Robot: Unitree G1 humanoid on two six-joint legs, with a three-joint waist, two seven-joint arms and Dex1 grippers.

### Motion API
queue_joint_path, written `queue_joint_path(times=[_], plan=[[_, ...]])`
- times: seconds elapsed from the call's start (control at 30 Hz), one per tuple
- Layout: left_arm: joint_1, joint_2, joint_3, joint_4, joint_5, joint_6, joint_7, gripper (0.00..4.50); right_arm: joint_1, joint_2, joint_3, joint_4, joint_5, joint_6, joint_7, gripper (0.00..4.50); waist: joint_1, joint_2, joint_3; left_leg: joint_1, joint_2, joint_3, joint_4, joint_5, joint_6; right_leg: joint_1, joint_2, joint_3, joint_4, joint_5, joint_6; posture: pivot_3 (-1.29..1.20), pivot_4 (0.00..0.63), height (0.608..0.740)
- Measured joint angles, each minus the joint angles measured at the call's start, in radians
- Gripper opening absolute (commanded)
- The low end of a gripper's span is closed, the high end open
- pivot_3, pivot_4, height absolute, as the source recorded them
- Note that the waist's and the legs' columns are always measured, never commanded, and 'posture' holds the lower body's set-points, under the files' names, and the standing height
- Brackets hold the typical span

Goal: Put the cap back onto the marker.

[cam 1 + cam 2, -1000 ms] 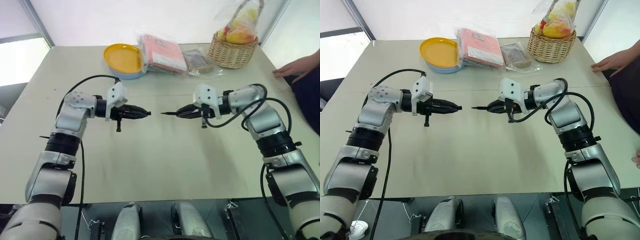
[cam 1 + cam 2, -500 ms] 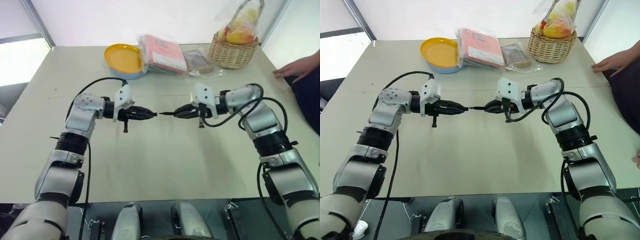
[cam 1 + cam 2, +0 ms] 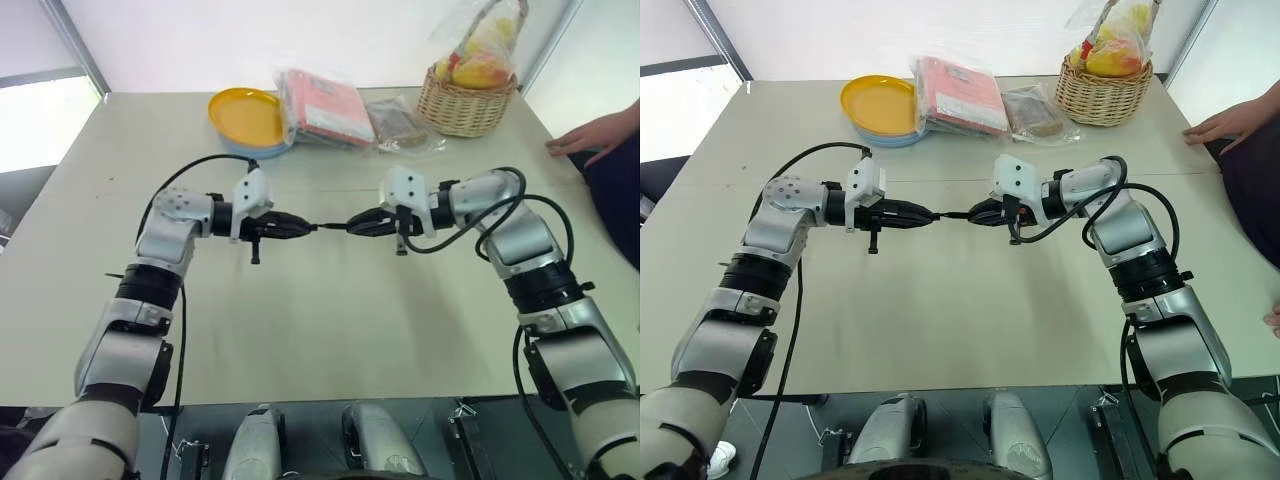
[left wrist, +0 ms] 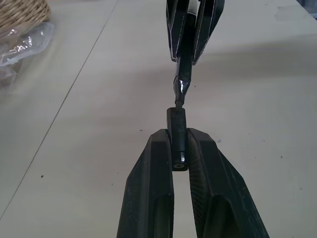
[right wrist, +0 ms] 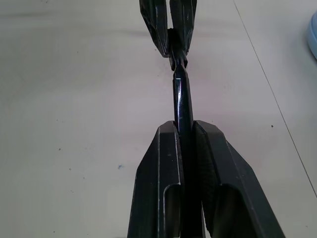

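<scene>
The marker (image 3: 335, 227) lies level in the air above the middle of the counter (image 3: 330, 320), its long axis running side to side and its pointed tip aimed toward our left. We clench its rear part in the right gripper (image 3: 352, 226), whose arm reaches in from the right, bent at the elbow, the fingers (image 5: 163, 163) pointing left and slightly down. The left gripper (image 3: 308, 229) points right, straight at it, on a matching bent arm. We pinch the cap (image 4: 177, 130) between the left fingers (image 4: 153, 178), its open end facing the marker, and the tip sits right at its mouth. A second ago a clear gap lay between cap and tip; the left arm has since closed it.
</scene>
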Motion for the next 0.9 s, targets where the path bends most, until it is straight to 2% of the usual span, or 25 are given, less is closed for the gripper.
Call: queue_joint_path(times=[0.9], plan=[[-0.017,0.025,0.02,-0.002,-0.001,0.02,-0.009,0.03,0.0,-0.001,0.0,0.001,-0.001,0.0,-0.011,0.0,0.0,0.0,0.0,0.0,0.0,0.0,0.001,0.0,0.0,0.0,0.0,0.0,0.001,0.0,0.0,0.0,0.15,0.74]])
